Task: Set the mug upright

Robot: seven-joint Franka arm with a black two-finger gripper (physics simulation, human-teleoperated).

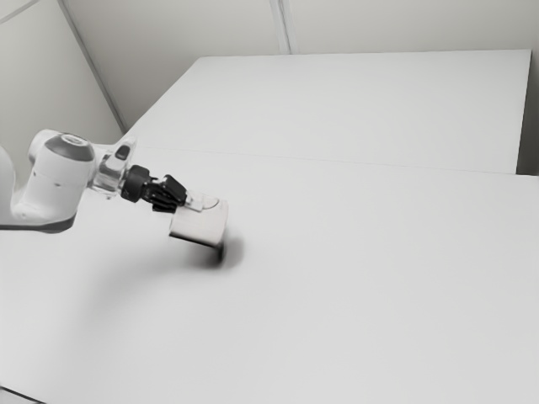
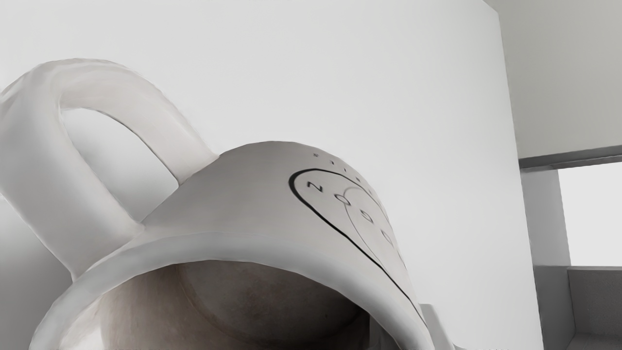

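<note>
Gripping tilted mug (image 1: 200,225), fingers (image 1: 193,201) well apart from far table edge (image 1: 362,56).

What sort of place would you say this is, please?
Probably an indoor robot workspace, perhaps a lab: an arm reaches over a broad white table, with plain pale walls behind.

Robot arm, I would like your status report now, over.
Gripper shut on mug. Mug tilted, not upright; mouth toward gripper. Below mug: table. Over.
</note>
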